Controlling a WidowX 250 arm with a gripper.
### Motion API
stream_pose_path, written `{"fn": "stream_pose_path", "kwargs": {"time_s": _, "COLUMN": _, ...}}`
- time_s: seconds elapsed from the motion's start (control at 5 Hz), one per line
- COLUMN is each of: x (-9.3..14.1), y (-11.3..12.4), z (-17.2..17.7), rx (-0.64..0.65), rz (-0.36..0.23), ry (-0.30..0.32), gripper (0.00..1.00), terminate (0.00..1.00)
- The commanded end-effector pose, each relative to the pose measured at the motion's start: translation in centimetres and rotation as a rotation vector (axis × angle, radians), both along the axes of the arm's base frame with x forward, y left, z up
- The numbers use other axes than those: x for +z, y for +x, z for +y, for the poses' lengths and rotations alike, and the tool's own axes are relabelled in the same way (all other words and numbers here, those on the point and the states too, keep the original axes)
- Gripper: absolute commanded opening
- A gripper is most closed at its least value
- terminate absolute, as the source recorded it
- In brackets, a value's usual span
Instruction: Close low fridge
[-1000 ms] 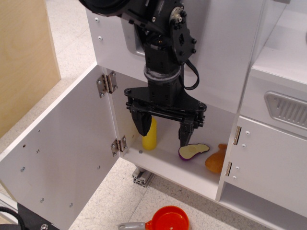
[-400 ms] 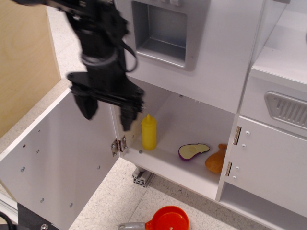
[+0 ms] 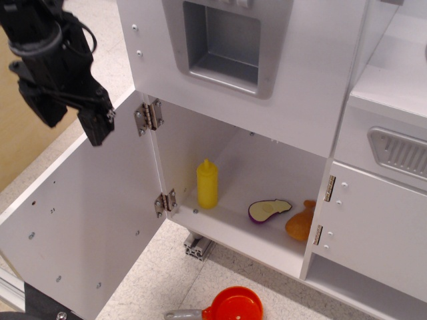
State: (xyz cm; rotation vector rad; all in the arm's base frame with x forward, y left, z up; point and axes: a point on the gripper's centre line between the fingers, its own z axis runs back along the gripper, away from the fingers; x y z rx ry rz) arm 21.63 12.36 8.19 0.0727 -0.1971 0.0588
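The low fridge (image 3: 267, 167) is a white compartment standing open. Its large flat white door (image 3: 87, 213) is swung wide to the left on two silver hinges (image 3: 148, 115); the handle is hidden. Inside stand a yellow bottle (image 3: 207, 185), a purple eggplant slice (image 3: 269, 211) and an orange toy (image 3: 300, 222). My black gripper (image 3: 71, 121) is at the upper left, above the door's top edge and in front of it. Its fingers (image 3: 97, 124) are spread apart and hold nothing.
A white panel with a grey recessed dispenser (image 3: 223, 43) is above the fridge. A smaller white door (image 3: 373, 227) under a grey vent (image 3: 400, 151) is at the right. A red bowl (image 3: 233, 305) lies on the floor. A wooden board (image 3: 17, 133) stands at the left.
My gripper has moved from in front of the fridge opening leftward and up, to in front of the open door's top edge. The door has not moved.
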Motion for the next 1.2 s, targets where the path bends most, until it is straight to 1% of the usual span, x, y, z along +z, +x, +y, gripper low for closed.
{"fn": "stream_pose_path", "kwargs": {"time_s": 0.0, "x": -0.8, "y": 0.6, "z": 3.5, "rx": -0.012, "rz": -0.005, "ry": 0.009, "gripper": 1.00, "terminate": 0.00}}
{"fn": "stream_pose_path", "kwargs": {"time_s": 0.2, "x": -3.2, "y": 1.2, "z": 3.3, "rx": 0.009, "rz": 0.011, "ry": -0.003, "gripper": 1.00, "terminate": 0.00}}
{"fn": "stream_pose_path", "kwargs": {"time_s": 0.4, "x": -4.6, "y": 1.5, "z": 2.8, "rx": 0.009, "rz": 0.046, "ry": -0.052, "gripper": 1.00, "terminate": 0.00}}
{"fn": "stream_pose_path", "kwargs": {"time_s": 0.6, "x": -5.9, "y": 1.8, "z": 2.1, "rx": 0.023, "rz": 0.079, "ry": -0.047, "gripper": 1.00, "terminate": 0.00}}
{"fn": "stream_pose_path", "kwargs": {"time_s": 0.8, "x": -7.1, "y": 2.1, "z": 1.0, "rx": 0.058, "rz": 0.093, "ry": -0.042, "gripper": 1.00, "terminate": 0.00}}
{"fn": "stream_pose_path", "kwargs": {"time_s": 1.0, "x": -7.1, "y": 2.1, "z": -0.9, "rx": 0.057, "rz": 0.107, "ry": -0.070, "gripper": 1.00, "terminate": 0.00}}
